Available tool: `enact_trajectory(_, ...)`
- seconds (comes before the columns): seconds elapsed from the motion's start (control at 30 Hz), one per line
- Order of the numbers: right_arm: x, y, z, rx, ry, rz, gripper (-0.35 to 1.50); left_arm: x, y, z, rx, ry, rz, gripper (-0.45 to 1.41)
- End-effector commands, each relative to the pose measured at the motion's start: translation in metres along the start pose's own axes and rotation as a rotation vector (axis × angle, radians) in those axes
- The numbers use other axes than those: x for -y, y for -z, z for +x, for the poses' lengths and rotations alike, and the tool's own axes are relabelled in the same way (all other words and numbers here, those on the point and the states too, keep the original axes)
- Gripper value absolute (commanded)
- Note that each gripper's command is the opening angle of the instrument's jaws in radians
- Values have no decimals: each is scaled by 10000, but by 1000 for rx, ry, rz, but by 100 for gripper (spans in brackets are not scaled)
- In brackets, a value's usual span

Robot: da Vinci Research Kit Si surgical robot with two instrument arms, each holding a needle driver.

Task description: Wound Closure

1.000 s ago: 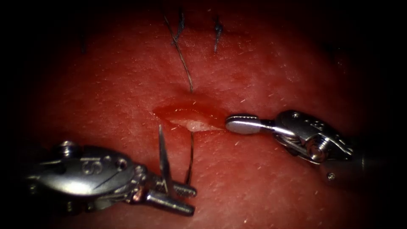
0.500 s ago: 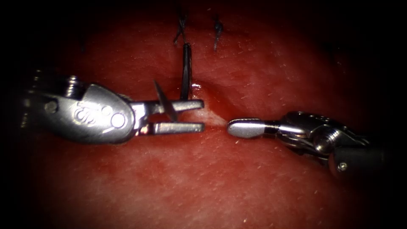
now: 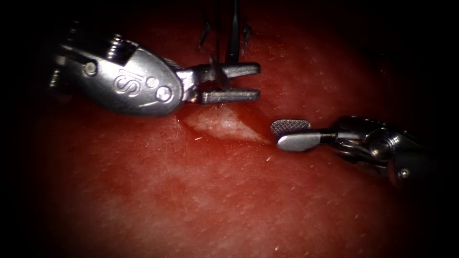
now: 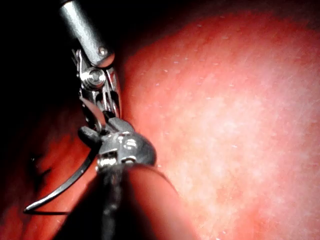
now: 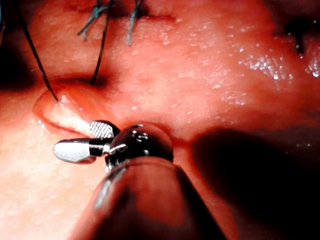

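My left tool (image 3: 239, 83) hovers just above the far left edge of the cut (image 3: 222, 123), shut on the curved needle (image 3: 218, 72), which crosses its jaws near their base. The needle (image 4: 65, 185) is out of the tissue; most of its curve sticks out of the jaws and thread (image 4: 47, 213) trails from its free end. The needle's dark curve rises from the jaws. In the right wrist view thread (image 5: 37, 65) enters the tissue at the lip of the cut (image 5: 60, 114). My right tool (image 3: 290, 134) sits at the cut's right end, open and holding nothing.
Two earlier stitches with short cut ends (image 5: 95, 17) (image 5: 133, 14) lie beyond the cut. Red fluid wets the tissue (image 3: 229, 200) around the pale opening. The left tool's body (image 3: 134, 83) hangs over the tissue left of the cut.
The left tool has carried the needle from the near side of the cut up over its far edge, drawing thread after it. The right tool's jaws have gone from shut to open.
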Motion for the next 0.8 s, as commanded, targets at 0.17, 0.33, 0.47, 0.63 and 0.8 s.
enact_trajectory(0.17,0,0,22,-22,-37,21,113,32,-19,24,-5,-122,-13,-40)
enact_trajectory(0.33,0,-6,34,-39,-64,24,116,69,-32,50,-20,-186,-24,-37)
enact_trajectory(0.47,-3,-17,40,-48,-78,18,114,90,-40,61,-33,-207,-31,-35)
enact_trajectory(0.63,-6,-38,42,-34,-118,-12,113,103,-45,62,-45,-222,-41,-35)
enact_trajectory(0.8,-4,-47,37,-1,-139,-27,109,104,-46,59,-47,-226,-42,-33)
